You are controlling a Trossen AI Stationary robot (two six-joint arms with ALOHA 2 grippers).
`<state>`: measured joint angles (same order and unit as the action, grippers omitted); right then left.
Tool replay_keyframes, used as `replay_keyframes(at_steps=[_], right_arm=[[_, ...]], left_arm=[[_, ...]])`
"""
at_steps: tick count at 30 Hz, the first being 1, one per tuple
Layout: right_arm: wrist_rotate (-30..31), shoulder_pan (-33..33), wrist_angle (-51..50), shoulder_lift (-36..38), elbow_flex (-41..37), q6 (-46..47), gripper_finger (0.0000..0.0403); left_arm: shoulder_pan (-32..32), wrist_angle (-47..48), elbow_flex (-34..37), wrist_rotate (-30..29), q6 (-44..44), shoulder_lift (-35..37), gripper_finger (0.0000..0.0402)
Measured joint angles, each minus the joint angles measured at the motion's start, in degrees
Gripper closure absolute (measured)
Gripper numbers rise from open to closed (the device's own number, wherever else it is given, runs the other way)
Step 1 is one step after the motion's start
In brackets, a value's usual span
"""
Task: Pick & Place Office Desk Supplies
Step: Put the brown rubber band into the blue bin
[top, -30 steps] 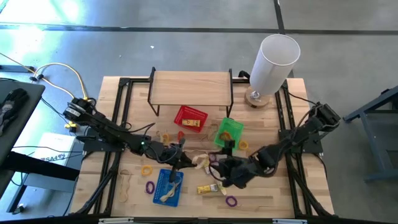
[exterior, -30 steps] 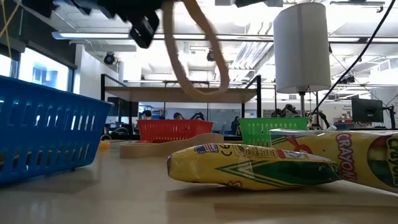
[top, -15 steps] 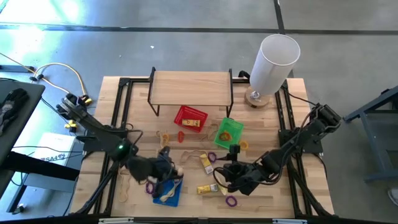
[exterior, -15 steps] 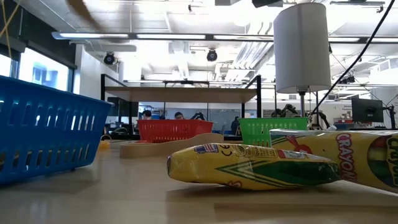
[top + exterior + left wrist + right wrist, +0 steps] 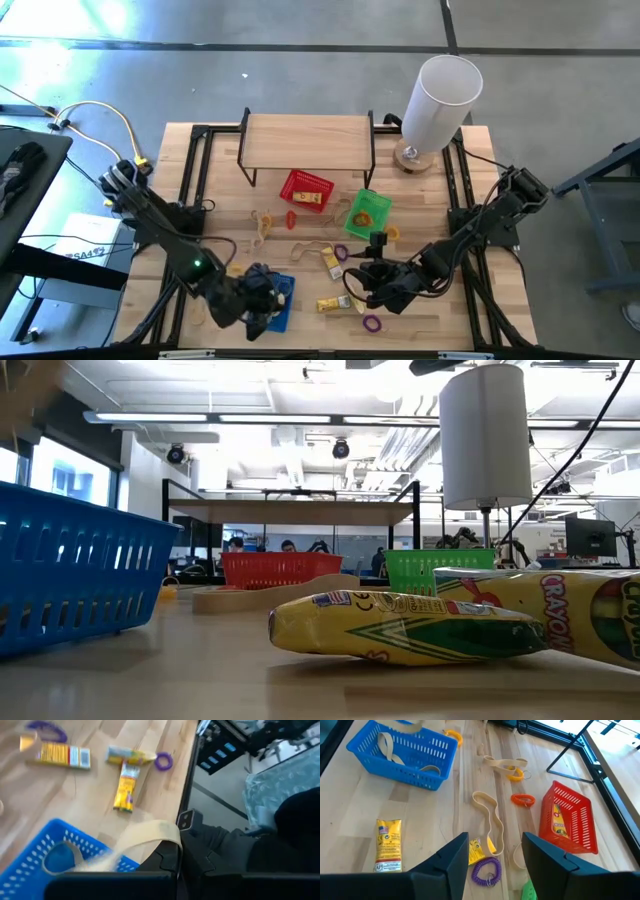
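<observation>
My left gripper (image 5: 257,300) hangs over the blue basket (image 5: 283,311) near the table's near edge, shut on a pale tan band (image 5: 145,832). More tan bands (image 5: 387,745) lie inside the basket. My right gripper (image 5: 492,865) is open above the table's middle. Below it lie a purple loop (image 5: 486,870), a small yellow crayon packet (image 5: 476,851) and a long tan band (image 5: 491,820). Other yellow packets (image 5: 333,303), a purple loop (image 5: 372,323) and an orange coil (image 5: 522,799) lie flat on the wood. My left gripper holds the pale tan band by one end (image 5: 170,834), pinched between its two fingers. The band arcs away from the fingers and droops toward the blue basket (image 5: 55,850), lifted clear of the table. The fingertips themselves are hidden by the gripper body.
A red basket (image 5: 305,188) and a green basket (image 5: 367,210) stand in front of the wooden shelf (image 5: 305,140). The tall white cylinder (image 5: 440,100) stands at the far right corner. Black frame rails run along both table sides. A crayon packet (image 5: 400,625) lies close to the low camera.
My left gripper has carried the tan band from the table's middle toward the near left, lifting it clear, and now hangs over the blue basket. The band has moved to the low view's upper left corner. My right gripper has stayed roughly in place.
</observation>
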<state>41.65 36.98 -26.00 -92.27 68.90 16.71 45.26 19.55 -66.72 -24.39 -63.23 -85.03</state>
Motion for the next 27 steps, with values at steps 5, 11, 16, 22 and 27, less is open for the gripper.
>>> replay_keyframes(at_steps=[5,11,16,22,27], right_arm=[[-0.03,-0.01,-0.50,0.00,0.00,1.20,0.0231],[-0.04,0.02,-0.70,0.00,0.00,1.41,0.0234],[-0.07,0.02,-0.80,0.00,-0.02,1.25,0.0234],[-0.07,-0.01,-0.83,0.02,-0.02,1.24,0.0234],[-0.07,-0.01,-0.83,0.02,-0.07,1.24,0.0234]], left_arm=[[1.20,-0.48,0.04,-0.11,-2.76,-0.90,0.0401],[1.40,-0.31,0.27,-0.07,-3.67,-0.96,0.0401],[1.37,7.24,1.01,0.01,-11.38,-1.77,0.0401],[1.37,9.86,1.05,1.27,-15.48,-3.97,0.0401],[0.23,10.26,1.05,6.51,-16.53,-6.57,0.0401]])
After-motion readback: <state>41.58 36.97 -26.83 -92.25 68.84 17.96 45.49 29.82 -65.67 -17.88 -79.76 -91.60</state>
